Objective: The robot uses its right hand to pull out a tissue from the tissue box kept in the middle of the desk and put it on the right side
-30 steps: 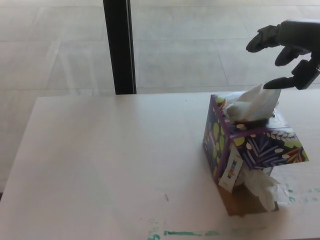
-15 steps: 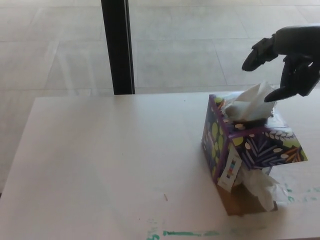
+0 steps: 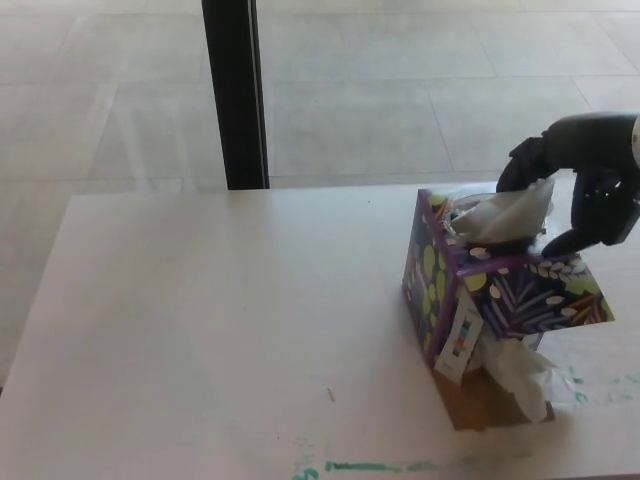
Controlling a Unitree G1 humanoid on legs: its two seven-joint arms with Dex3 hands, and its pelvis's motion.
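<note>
Partly cut off by the picture's right edge, the robot's right hand point(image 3: 575, 190) sits at the top of the purple patterned tissue box point(image 3: 495, 290), which stands on the pale tabletop point(image 3: 220, 330) toward its right side. Its black fingers point(image 3: 520, 168) are spread around the white tissue point(image 3: 505, 213) sticking up from the box; whether they actually pinch it is hard to make out. More crumpled tissue point(image 3: 525, 372) lies beneath the box's front.
</note>
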